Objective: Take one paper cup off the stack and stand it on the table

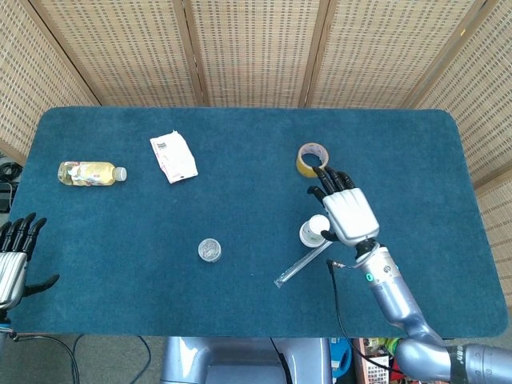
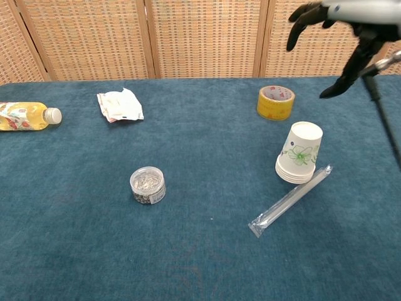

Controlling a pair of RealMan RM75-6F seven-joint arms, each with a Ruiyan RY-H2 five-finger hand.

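A stack of white paper cups (image 2: pixel 299 153) with a green flower print stands upside down on the blue table; in the head view the stack (image 1: pixel 312 231) shows partly under my right hand. My right hand (image 1: pixel 345 210) hovers high above the stack, fingers spread and empty; in the chest view the right hand (image 2: pixel 341 25) is at the top right, well above the cups. My left hand (image 1: pixel 13 258) rests open at the table's near left edge, holding nothing.
A wrapped straw (image 2: pixel 290 200) lies just in front of the stack. A yellow tape roll (image 2: pixel 275 102) sits behind it. A small clear jar (image 2: pixel 148 184) is mid-table, a crumpled packet (image 2: pixel 119 105) and a lying bottle (image 2: pixel 26 116) at the far left.
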